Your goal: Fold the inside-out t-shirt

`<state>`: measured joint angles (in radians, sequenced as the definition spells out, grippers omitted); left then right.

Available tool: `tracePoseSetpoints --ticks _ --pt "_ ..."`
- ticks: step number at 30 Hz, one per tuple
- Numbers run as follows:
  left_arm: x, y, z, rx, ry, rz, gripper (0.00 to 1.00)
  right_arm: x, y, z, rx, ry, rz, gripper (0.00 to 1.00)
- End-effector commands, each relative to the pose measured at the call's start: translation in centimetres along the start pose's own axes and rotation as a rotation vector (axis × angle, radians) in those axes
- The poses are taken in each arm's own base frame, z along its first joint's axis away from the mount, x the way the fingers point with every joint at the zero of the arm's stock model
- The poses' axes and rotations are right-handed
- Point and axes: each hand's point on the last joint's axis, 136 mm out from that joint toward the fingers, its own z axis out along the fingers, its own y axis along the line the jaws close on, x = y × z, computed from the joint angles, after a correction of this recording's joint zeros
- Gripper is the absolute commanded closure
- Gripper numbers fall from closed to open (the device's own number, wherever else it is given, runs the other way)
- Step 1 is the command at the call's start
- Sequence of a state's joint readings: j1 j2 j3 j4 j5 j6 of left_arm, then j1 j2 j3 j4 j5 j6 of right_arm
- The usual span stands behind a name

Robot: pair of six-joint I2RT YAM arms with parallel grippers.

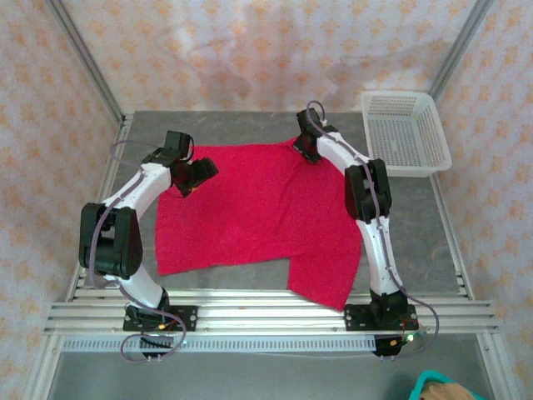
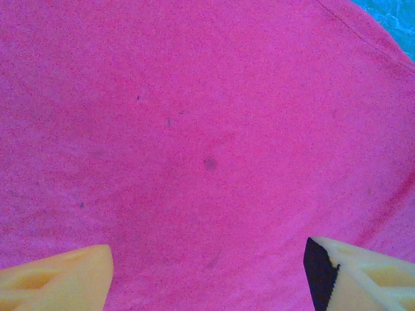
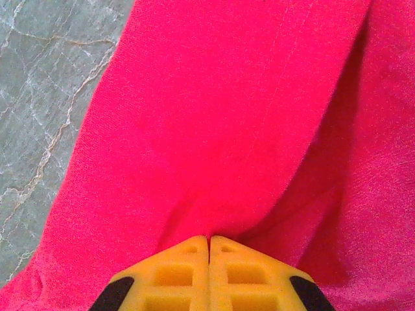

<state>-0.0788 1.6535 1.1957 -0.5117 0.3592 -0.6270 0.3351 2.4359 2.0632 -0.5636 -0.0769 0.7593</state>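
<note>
The top camera sits high above and behind the near edge at 6 o'clock, looking down over the whole table (image 1: pixel 250 125). The left wrist camera hangs very near the t-shirt (image 2: pixel 207 129) at 10 o'clock, facing its cloth. The right wrist camera is equally close at 1 o'clock, over the shirt's edge and bare tabletop. All three share the shirt.
</note>
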Motion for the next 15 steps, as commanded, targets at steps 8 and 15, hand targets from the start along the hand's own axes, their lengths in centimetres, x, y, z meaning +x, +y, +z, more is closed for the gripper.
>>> tracePoseSetpoints --ticks 8,15 --pt "-0.1 0.2 -0.7 -0.023 -0.004 0.027 0.23 -7.0 7.8 -4.8 -0.236 -0.214 -0.033 1.00" --pt "0.6 0.9 0.0 -0.026 0.004 0.011 0.23 -9.9 16.0 -3.1 -0.618 -0.277 -0.045 0.54"
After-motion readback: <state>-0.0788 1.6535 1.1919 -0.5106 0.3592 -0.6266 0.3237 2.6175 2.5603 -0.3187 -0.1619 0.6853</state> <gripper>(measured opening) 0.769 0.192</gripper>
